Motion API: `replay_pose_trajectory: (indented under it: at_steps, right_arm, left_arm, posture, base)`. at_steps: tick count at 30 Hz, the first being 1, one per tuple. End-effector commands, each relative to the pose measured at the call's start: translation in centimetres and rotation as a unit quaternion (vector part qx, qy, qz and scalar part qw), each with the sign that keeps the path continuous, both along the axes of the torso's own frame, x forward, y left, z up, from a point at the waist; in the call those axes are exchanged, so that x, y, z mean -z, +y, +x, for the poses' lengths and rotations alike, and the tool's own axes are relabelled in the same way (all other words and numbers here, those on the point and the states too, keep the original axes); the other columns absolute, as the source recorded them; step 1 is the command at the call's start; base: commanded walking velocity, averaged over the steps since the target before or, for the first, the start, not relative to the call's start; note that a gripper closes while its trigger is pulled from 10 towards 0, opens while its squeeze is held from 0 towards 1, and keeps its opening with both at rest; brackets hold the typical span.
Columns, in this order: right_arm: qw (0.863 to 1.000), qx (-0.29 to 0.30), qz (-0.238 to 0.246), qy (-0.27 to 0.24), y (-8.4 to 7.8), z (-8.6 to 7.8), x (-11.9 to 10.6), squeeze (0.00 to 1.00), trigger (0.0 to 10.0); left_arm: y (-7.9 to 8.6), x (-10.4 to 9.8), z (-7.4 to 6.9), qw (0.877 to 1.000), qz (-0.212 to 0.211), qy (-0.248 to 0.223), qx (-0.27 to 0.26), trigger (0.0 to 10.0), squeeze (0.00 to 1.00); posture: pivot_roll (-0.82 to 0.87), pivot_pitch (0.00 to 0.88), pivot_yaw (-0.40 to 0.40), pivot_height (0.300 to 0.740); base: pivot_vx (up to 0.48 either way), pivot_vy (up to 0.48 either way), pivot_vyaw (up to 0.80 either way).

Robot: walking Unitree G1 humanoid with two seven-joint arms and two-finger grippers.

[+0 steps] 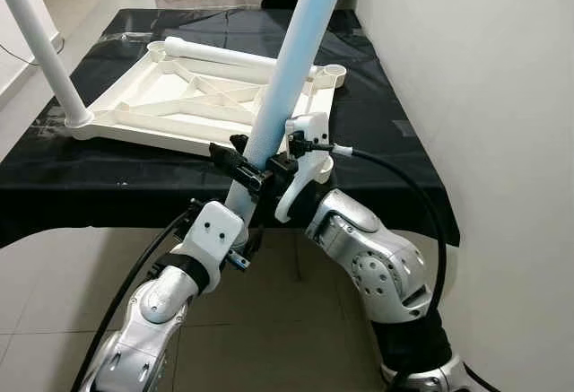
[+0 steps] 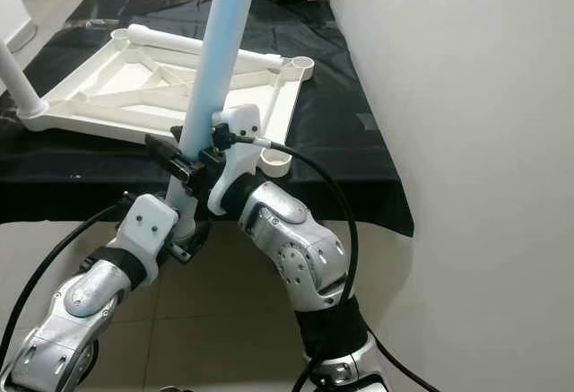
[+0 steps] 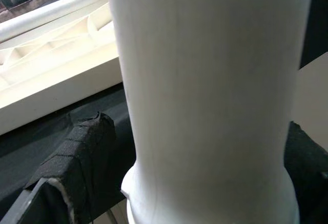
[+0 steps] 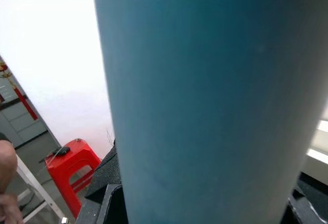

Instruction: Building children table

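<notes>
Gripping pale table leg (image 1: 296, 60), right pincer only, upturned tabletop (image 1: 188, 96) behind

Both head eyes look forward and down over the arms, sharing the black-draped table (image 1: 108, 186) and the upturned white tabletop (image 1: 215, 96). Each wrist camera sits pressed close against the pale leg (image 3: 205, 106).

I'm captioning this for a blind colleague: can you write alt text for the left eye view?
The right gripper clamps, and the open left gripper surrounds, a pale blue table leg tilted above an upturned white tabletop on a black-covered table.
</notes>
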State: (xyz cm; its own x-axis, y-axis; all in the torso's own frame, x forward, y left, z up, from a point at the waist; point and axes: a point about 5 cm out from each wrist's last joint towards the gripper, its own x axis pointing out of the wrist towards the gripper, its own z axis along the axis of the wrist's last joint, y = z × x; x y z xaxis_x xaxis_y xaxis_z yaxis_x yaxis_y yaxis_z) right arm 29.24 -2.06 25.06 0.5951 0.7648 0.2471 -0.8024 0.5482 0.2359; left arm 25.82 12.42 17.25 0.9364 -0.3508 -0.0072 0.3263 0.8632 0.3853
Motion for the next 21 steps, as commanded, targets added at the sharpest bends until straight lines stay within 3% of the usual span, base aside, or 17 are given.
replay_pose_trajectory:
  at_steps: [1, 14, 15, 17, 18, 20, 21]
  right_arm:
    - [1.0, -0.013, 0.005, -0.006, 0.4, -0.5, -0.4, 0.0, 10.0]
    - [1.0, 0.008, 0.003, -0.017, -0.1, 0.0, -0.6, 0.0, 10.0]
    - [1.0, 0.011, 0.001, -0.024, -0.2, 0.1, -0.6, 0.97, 10.0]
    - [1.0, 0.011, 0.001, -0.024, -0.2, 0.1, -0.6, 0.97, 10.0]
    - [1.0, 0.013, -0.003, -0.028, -0.3, 0.1, -0.5, 1.0, 10.0]
    - [0.999, 0.012, -0.008, -0.034, -0.7, 0.3, -0.3, 1.0, 10.0]
    - [0.999, 0.011, -0.01, -0.039, -0.9, 0.5, -0.3, 0.0, 10.0]
  left_arm:
    - [-0.3, 0.4, 0.0, 1.0, 0.001, 0.007, 0.003, 0.0, 0.0]
    - [0.2, 1.0, 0.0, 1.0, 0.01, 0.015, -0.016, 0.0, 0.0]
    - [0.2, 1.0, 0.1, 1.0, 0.012, 0.016, -0.018, 8.7, 0.0]
    - [0.2, 1.0, 0.1, 1.0, 0.012, 0.016, -0.018, 8.7, 0.0]
    - [0.2, 1.0, 0.1, 1.0, 0.007, 0.018, -0.015, 10.0, 0.0]
    - [0.1, 0.8, -0.1, 1.0, -0.005, 0.018, 0.006, 10.0, 0.0]
    - [0.1, 0.7, -0.4, 0.999, -0.021, 0.023, 0.019, 10.0, 0.0]
  posture:
    - [0.09, 0.127, -0.028, 0.74]
    - [0.08, 0.124, -0.029, 0.74]
    - [0.08, 0.123, -0.03, 0.74]
    - [0.08, 0.123, -0.03, 0.74]
    - [0.08, 0.122, -0.029, 0.74]
    - [0.09, 0.122, -0.03, 0.74]
    - [0.08, 0.123, -0.027, 0.74]
  base:
    - [0.0, 0.0, 0.0]
    - [0.0, 0.0, 0.0]
    - [0.0, 0.0, 0.0]
    - [0.0, 0.0, 0.0]
    - [0.0, 0.0, 0.0]
    - [0.0, 0.0, 0.0]
    - [0.0, 0.0, 0.0]
